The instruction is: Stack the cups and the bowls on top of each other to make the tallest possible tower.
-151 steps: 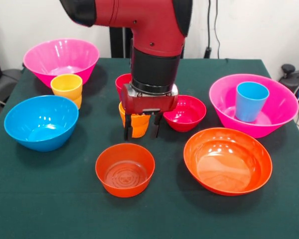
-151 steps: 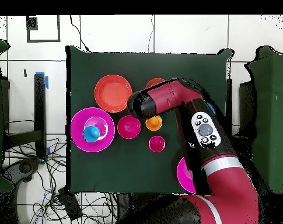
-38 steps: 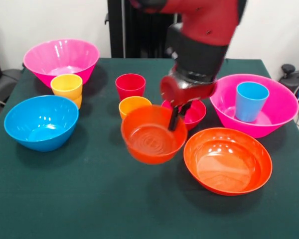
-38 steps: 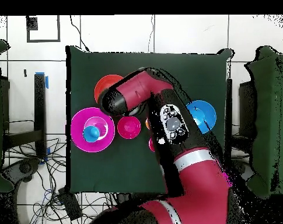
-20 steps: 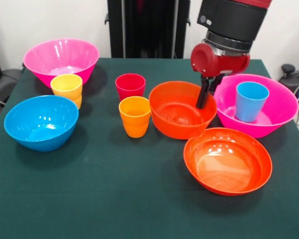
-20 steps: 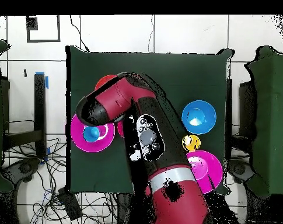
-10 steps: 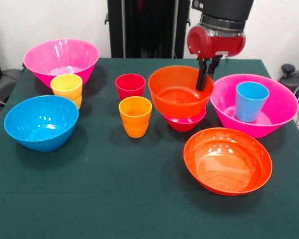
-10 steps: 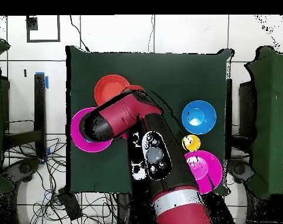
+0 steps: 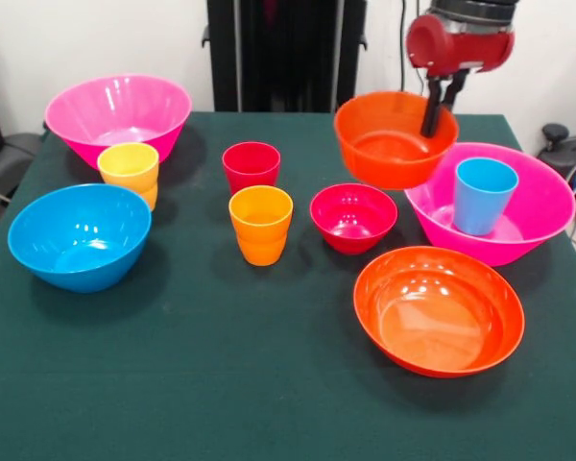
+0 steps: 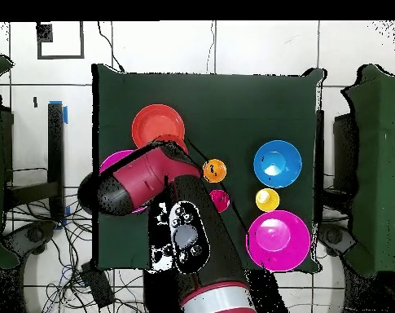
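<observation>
Orange small bowl (image 9: 394, 139) is up in the air in the upper right of the front frame, clear of the green surface (image 9: 221, 384), tipped a bit toward the camera. The tool (image 9: 438, 104) has it by the right-hand rim, fingers pinched together on that rim, one dark finger (image 9: 430, 113) showing inside the bowl. The bowl hangs just above the left edge of the right-hand pink bowl (image 9: 518, 226), which has the blue cup (image 9: 482, 196) standing upright inside it.

Below and left of the lifted bowl sits the small crimson bowl (image 9: 353, 217), and the wide shallow orange bowl (image 9: 439, 309) is lower right. Orange cup (image 9: 260, 224) and red cup (image 9: 251, 165) stand near the middle, red one behind. Far left there's the blue bowl (image 9: 80, 236), the yellow cup (image 9: 129, 171) just behind it, and the other pink bowl (image 9: 117, 117) in the upper left.

Overhead, the red arm (image 10: 164, 204) covers most of the lifted bowl and of the pink bowl with the blue cup.
</observation>
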Robot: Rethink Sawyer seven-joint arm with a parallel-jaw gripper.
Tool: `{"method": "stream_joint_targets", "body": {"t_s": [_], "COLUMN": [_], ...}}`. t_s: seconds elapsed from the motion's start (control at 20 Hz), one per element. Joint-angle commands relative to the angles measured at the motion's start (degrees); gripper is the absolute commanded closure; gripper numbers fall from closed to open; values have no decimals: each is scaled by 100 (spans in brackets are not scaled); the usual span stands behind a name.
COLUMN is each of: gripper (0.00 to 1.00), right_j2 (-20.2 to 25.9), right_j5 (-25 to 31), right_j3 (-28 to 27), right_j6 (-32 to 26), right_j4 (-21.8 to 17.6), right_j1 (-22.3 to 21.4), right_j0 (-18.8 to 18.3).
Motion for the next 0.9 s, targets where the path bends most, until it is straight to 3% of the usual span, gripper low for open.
{"method": "stream_joint_targets", "body": {"t_s": [0.05,0.4,0.9], "gripper": [100,100,100], "right_j2": [-295,-346,-800], "right_j5": [-312,-386,-696], "right_j3": [248,298,149], "right_j6": [1365,1323,1762], "right_j4": [209,581,512], "right_j1": [221,179,584], "right_j0": [356,467,1026]}}
